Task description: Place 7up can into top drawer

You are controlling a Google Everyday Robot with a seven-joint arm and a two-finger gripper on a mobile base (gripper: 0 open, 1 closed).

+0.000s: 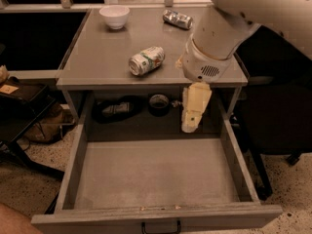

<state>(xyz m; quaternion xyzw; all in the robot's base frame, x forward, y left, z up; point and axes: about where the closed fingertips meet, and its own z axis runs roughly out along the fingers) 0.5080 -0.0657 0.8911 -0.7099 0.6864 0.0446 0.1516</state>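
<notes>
The 7up can (146,60), white and green with silver ends, lies on its side on the grey table top (97,57), near the front edge. The top drawer (146,174) is pulled wide open below it, with a flat grey bottom and a few dark things at its back; its black handle (161,226) shows at the bottom edge. My gripper (194,107) hangs down from the big white arm (214,43), just in front of the table's front edge, over the back right of the drawer and to the right of the can. It holds nothing that I can see.
A white bowl (114,16) and a silver-and-dark can (177,19) stand at the back of the table top. Dark items (116,109) and a black ring (159,104) lie inside the drawer, at its back. Dark furniture stands on both sides.
</notes>
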